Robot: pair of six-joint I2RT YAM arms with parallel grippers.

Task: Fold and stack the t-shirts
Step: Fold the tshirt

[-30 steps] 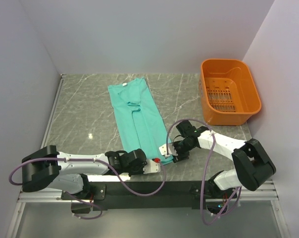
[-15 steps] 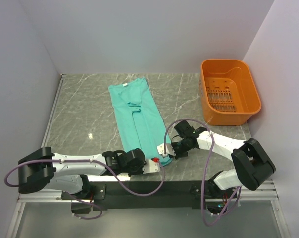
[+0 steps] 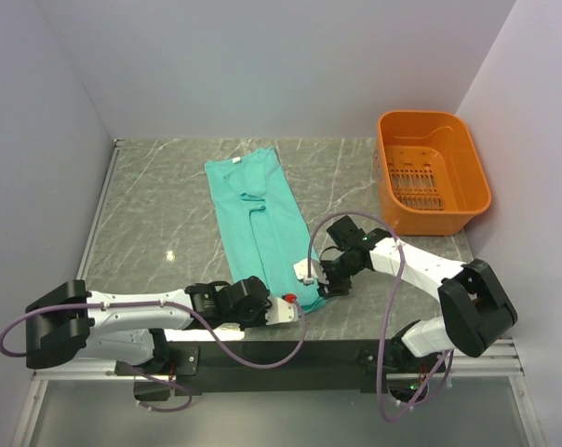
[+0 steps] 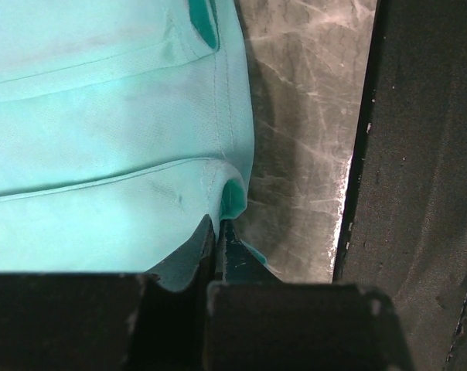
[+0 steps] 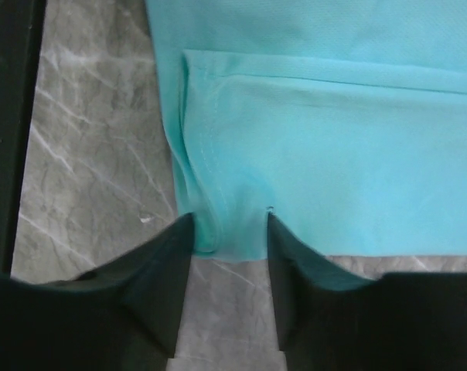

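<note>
On the grey tabletop (image 3: 155, 209), a green t-shirt (image 3: 260, 219), folded long and thin. Starts close to the far edge, where the small white label (image 3: 234, 160) sits, and runs down toward the near edge, around the middle.

At the near end of the t-shirt, the left gripper (image 4: 216, 232). Pressed tight together, with a bit of the green hem pinched in between. Lies low by the near edge of the tabletop.

Just beside it, to the right, the right gripper (image 5: 230, 232). Stands partly open, one finger on each side of a bunched bit of hem at the t-shirt's near right corner. No squeeze to be seen there.

In the far right corner, an orange basket (image 3: 430, 219), well apart from the t-shirt.
</note>
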